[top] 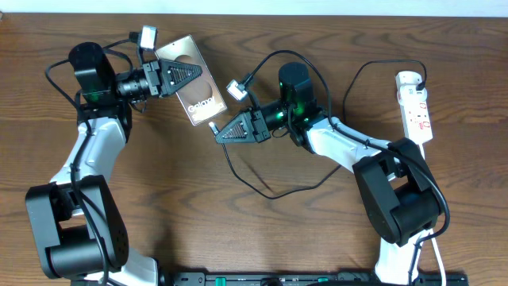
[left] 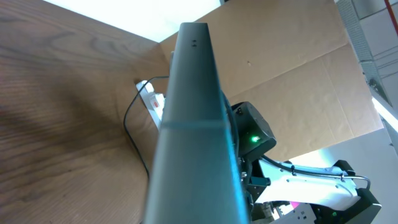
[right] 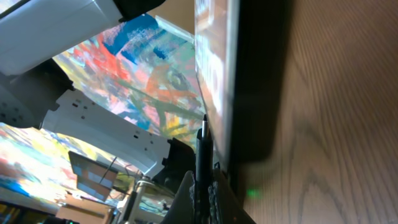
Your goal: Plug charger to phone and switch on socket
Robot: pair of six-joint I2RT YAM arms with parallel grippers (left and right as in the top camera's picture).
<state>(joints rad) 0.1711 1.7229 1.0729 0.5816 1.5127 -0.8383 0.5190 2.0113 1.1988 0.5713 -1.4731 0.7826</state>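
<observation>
A dark wooden table (top: 262, 238) fills the overhead view, and the left wrist view shows a sheet of brown cardboard (left: 292, 68) standing behind it.

The phone (top: 198, 99) is off the table at the upper left, tilted, with its bronze back and the "Galaxy" lettering facing up. The left gripper (top: 186, 78) is clamped on its upper part. The left wrist view sees the phone (left: 193, 124) edge-on as a dark slab.

The charger (top: 274, 196) has its connector end pinched in the closed right gripper (top: 221, 133), right at the phone's lower edge. In the right wrist view the thin black tip (right: 202, 140) lies just beside the phone's (right: 249, 81) edge. I cannot tell whether it is seated in the port. From the gripper, the black cable loops across the table toward the right arm.

The socket (top: 415, 107) lies well apart at the right edge of the table, with red marks on its white top. A black cable reaches its far end. The position of its switches is too small to read. The left wrist view shows the socket (left: 152, 99) in the distance.
</observation>
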